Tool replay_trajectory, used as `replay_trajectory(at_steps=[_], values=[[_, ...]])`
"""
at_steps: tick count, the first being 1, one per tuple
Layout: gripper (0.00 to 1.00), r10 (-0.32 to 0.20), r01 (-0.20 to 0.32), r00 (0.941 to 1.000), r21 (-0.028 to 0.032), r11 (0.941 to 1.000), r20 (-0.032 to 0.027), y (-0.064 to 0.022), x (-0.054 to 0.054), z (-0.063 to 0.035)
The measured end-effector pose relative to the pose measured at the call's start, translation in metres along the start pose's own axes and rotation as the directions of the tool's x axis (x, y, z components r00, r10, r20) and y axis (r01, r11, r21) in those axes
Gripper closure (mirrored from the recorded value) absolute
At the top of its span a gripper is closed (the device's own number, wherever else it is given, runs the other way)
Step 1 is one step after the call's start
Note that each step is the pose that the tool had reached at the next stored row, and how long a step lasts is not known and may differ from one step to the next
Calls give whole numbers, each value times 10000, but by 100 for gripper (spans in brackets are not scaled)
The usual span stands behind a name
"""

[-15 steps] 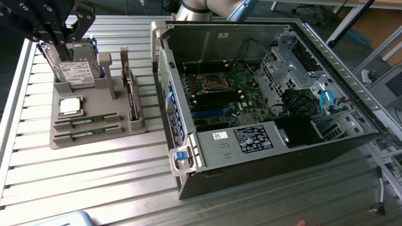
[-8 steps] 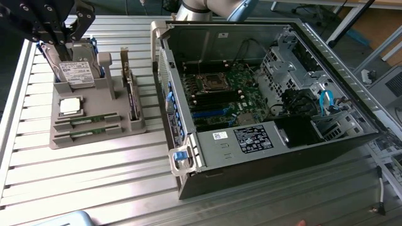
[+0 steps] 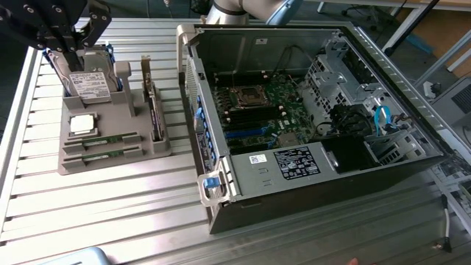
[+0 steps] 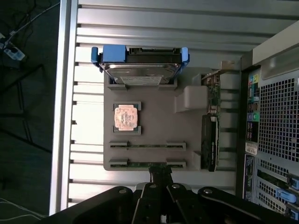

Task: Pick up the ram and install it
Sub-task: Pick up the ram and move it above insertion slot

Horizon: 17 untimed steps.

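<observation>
The hand [image 4: 160, 173] hangs over the gray tray [image 4: 159, 123], its fingers pressed together and holding nothing. Nearest its tips lies a ram [image 4: 145, 164], flat in its slot. A second ram [image 4: 147, 145] lies just beyond. Farther on sit the processor [image 4: 126, 116] and the hard drive [image 4: 140, 70]. The open case [image 3: 309, 204] stands off to the side on the table [image 3: 110, 210].

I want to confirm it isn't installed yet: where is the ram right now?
The ram lies in the gray tray on the exterior view's left, outside the computer case, right by the silver chip, with a second stick alongside it.
</observation>
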<state>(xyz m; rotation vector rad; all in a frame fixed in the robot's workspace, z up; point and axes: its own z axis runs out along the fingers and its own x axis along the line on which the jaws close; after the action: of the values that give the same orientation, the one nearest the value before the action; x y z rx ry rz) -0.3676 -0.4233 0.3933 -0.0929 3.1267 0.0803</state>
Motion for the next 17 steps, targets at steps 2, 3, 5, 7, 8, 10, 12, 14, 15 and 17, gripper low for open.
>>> replay_trajectory(at_steps=[2, 3, 5, 7, 8, 10, 12, 14, 15, 17], values=[[90, -121, 121, 9999, -3, 9999, -23, 0, 0, 0], [90, -198, 198, 9998, -5, 9998, -37, 0, 0, 0], [90, -327, 327, 9994, -9, 9995, -64, 0, 0, 0], [90, -440, 440, 9990, -12, 9990, -92, 0, 0, 0], [90, -502, 502, 9987, -15, 9987, -108, 0, 0, 0], [90, -619, 619, 9980, -20, 9981, -141, 0, 0, 0], [90, -735, 734, 9971, -26, 9973, -177, 0, 0, 0], [90, -849, 849, 9962, -32, 9964, -213, 0, 0, 0], [90, -900, 900, 9957, -36, 9959, -230, 0, 0, 0], [90, -1011, 1010, 9945, -44, 9949, -269, 0, 0, 0]])
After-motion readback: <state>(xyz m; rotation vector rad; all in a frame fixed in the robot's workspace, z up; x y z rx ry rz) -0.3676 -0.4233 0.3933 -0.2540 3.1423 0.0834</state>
